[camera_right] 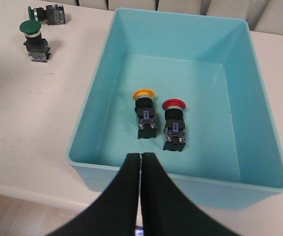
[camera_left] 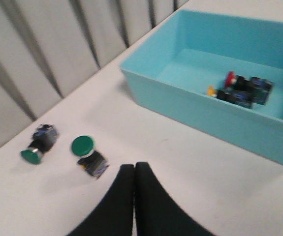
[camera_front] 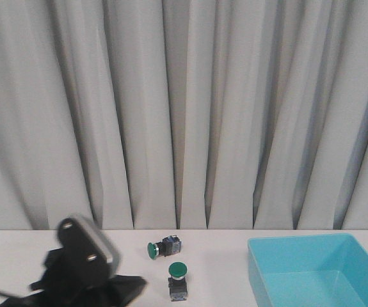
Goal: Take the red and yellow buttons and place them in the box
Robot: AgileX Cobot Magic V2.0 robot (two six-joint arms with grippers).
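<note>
The light blue box [camera_right: 107, 73] [camera_front: 267, 275] [camera_left: 146, 81] stands on the white table at the right. Inside it lie the yellow button [camera_right: 144, 105] [camera_left: 210, 91] and the red button [camera_right: 173, 118] [camera_left: 230, 78], side by side on the floor of the box. My right gripper [camera_right: 140, 156] is shut and empty, above the box's near wall. Left of the box, over bare table, my left gripper [camera_left: 134, 166] is shut and empty too; in the front view it shows at the lower left.
Two green-capped buttons lie on the table left of the box: one on its side [camera_front: 161, 247] [camera_left: 39, 145] [camera_right: 45, 13], one cap-up [camera_front: 178, 278] [camera_left: 88, 155] [camera_right: 33, 39]. A grey curtain [camera_front: 184, 109] hangs behind the table. The table's near edge [camera_right: 28, 191] runs below the box.
</note>
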